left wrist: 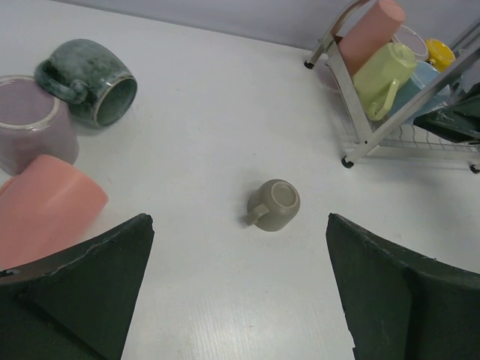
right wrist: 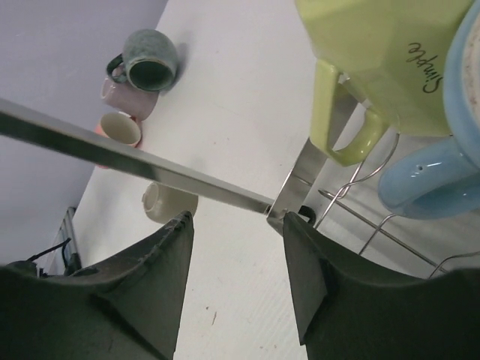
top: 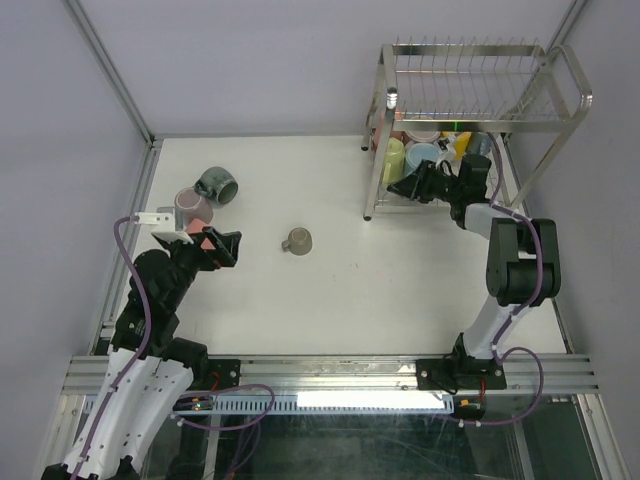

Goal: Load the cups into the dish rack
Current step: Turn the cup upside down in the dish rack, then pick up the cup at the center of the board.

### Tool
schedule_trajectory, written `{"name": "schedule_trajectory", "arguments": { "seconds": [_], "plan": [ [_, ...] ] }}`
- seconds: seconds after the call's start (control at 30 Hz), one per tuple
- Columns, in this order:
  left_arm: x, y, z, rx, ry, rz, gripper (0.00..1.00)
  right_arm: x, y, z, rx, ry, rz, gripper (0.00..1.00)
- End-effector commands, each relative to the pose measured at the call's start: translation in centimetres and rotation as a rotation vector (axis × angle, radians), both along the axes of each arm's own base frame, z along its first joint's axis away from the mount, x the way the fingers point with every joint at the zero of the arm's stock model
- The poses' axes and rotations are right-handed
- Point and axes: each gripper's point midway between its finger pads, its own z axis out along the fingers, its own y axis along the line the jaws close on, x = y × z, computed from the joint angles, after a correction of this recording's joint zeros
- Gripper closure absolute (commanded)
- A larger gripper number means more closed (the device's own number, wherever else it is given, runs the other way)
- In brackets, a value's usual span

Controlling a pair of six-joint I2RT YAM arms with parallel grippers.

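From above, the rack (top: 480,122) holds several cups on its lower shelf. The taupe cup (top: 297,240) sits alone on the desk (top: 330,310), well apart to the rack's left. Farther from the rack lie the green mug (top: 217,184), mauve cup (top: 188,203) and pink cup (top: 203,222), bunched together. The left pincer (top: 222,247) hovers just beside that bunch with its jaws spread wide and empty. The right pincer (top: 405,187) is at the rack's lower shelf.

In the left wrist view the taupe cup is framed between the wide jaws. It stands base up, its handle on the side away from the rack. It looks like the next cup to fetch. The left pincer should come down squarely over the body, with one jaw on each side and both clear of the handle. It should close only once it is low enough not to tip the cup.

In the right wrist view the jaws stand partly apart with nothing between them. A rack bar (right wrist: 150,161) crosses just past the tips. The lime mug (right wrist: 390,52) and blue mug (right wrist: 442,172) rest in the rack, close by. The right pincer should back straight out so it does not hook the bar or nudge either mug.
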Motion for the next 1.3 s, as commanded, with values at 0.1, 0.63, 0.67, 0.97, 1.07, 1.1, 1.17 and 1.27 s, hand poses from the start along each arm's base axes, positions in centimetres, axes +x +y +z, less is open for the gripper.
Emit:
{"name": "schedule_trajectory", "arguments": {
  "seconds": [0.1,0.63,0.67,0.97,1.07,1.1,1.17,1.27],
  "plan": [
    [0.8,-3.7,-0.8,-0.201,0.018,-0.142,0.12,-3.8,0.7,5.3,0.103,-0.116,0.212,0.46],
    [6.8,-5.6,-9.2,-0.245,0.250,-0.099,0.75,-11.5,0.3,3.2,-0.077,-0.140,0.331,0.48],
    [7.2,-5.7,-9.6,-0.237,0.253,-0.100,0.78,-12.0,0.2,3.1,-0.098,-0.157,0.343,0.48],
    [10.6,-8.5,-14.2,-0.145,0.324,-0.148,0.95,-15.9,-0.5,2.5,-0.324,-0.424,0.464,0.51],
    [11.8,-9.2,-15.4,-0.100,0.337,-0.153,0.96,-18.2,0.6,2.7,-0.365,-0.542,0.598,0.51],
    [12.2,-9.4,-16.2,-0.083,0.350,-0.157,0.97,-19.1,1.1,2.5,-0.385,-0.592,0.661,0.52],
    [12.7,-9.9,-16.8,-0.067,0.350,-0.167,0.97,-21.3,2.2,1.9,-0.418,-0.676,0.792,0.53],
    [12.9,-10.9,-17.2,-0.048,0.348,-0.196,0.98,-22.6,3.4,1.0,-0.457,-0.710,0.876,0.54]
  ]
}}
